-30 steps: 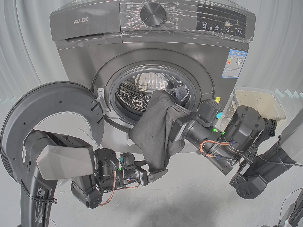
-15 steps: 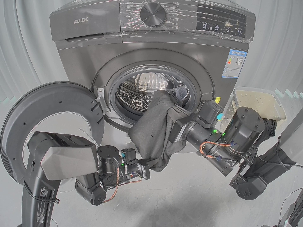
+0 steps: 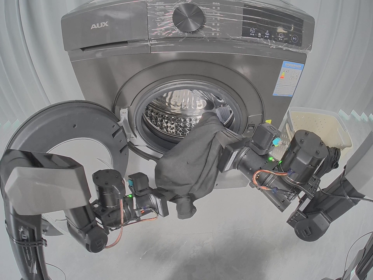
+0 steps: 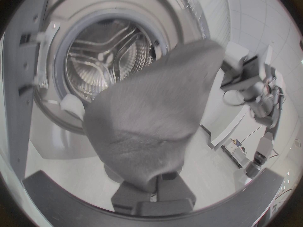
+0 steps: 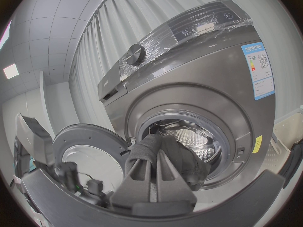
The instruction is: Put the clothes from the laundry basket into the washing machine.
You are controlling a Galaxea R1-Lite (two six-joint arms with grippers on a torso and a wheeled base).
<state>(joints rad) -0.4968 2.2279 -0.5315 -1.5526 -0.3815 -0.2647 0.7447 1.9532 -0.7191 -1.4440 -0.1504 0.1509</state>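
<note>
A dark grey garment (image 3: 190,160) hangs from the right side of the washing machine's drum opening (image 3: 175,117) down in front of the machine. My right gripper (image 3: 222,136) is shut on its upper end at the opening's rim; in the right wrist view the fingers (image 5: 142,174) pinch the bunched cloth (image 5: 176,156). My left gripper (image 3: 171,196) is lower and to the left, shut on the garment's bottom edge. The cloth (image 4: 148,117) spreads above the left gripper (image 4: 157,186). The cream laundry basket (image 3: 318,123) stands to the machine's right.
The round machine door (image 3: 66,133) stands swung open on the left, just behind my left arm. A dark piece (image 5: 295,156) hangs over the basket's edge (image 5: 285,133). Bare grey floor (image 3: 233,238) lies in front of the machine.
My left gripper has moved up and closed on the garment's lower edge. My right gripper has shifted slightly right and up at the drum rim.
</note>
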